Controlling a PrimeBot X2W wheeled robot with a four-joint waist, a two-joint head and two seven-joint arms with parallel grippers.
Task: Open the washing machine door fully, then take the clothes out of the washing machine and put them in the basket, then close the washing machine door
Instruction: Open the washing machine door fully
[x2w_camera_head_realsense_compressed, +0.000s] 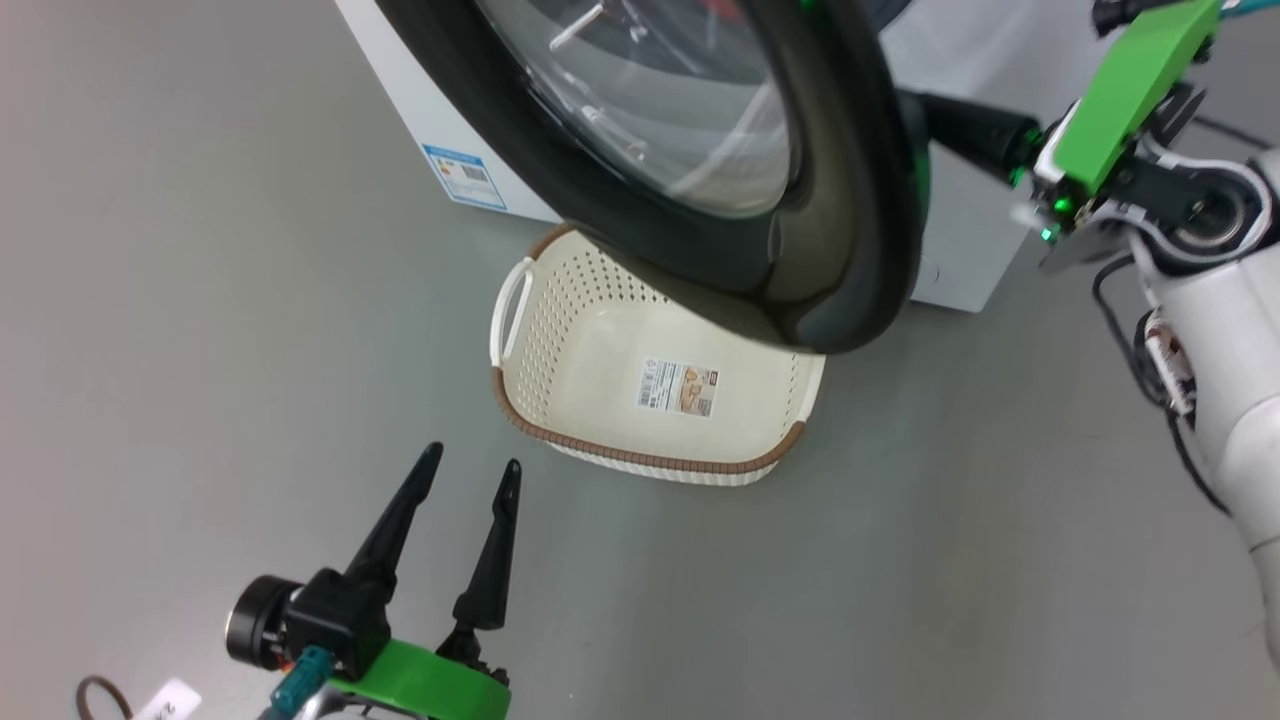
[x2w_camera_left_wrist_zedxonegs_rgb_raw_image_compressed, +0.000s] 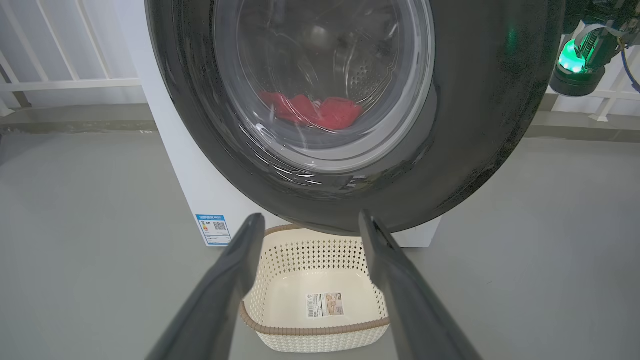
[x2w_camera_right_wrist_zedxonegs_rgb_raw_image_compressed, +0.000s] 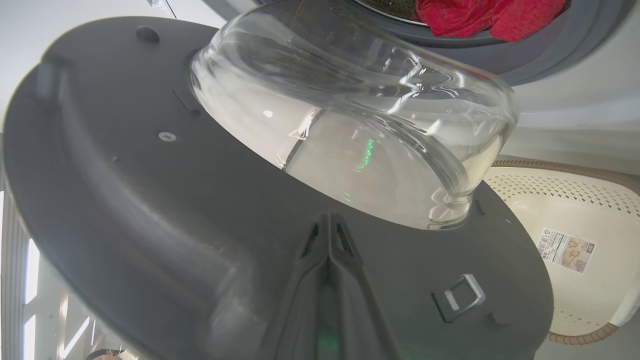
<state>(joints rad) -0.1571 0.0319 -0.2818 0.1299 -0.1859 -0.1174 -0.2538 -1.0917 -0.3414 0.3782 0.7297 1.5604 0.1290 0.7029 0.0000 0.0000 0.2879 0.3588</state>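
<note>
Door, large and round, with a glossy black rim and a bulging clear glass bowl (x2w_camera_head_realsense_compressed: 850, 200), standing partly open on the big white front-loading washing machine (x2w_camera_head_realsense_compressed: 410, 95).

Under the door's lower edge, the small cream-white perforated plastic basket with a brown woven-look rim (x2w_camera_head_realsense_compressed: 640, 460) sits on the grey floor, a paper label (x2w_camera_head_realsense_compressed: 678, 388) on its bottom. Behind the door, seen through its glass, the bright red fabric clothes (x2w_camera_left_wrist_zedxonegs_rgb_raw_image_compressed: 320, 111) lie in the steel drum. On the door's inner side the right gripper (x2w_camera_right_wrist_zedxonegs_rgb_raw_image_compressed: 328, 220) is clenched, its fingers pressed together on nothing, tips at the grey inner face just below the glass bowl. In front of the door the left gripper (x2w_camera_head_realsense_compressed: 472, 457) hangs released, fingers spread, grasping nothing.
</note>
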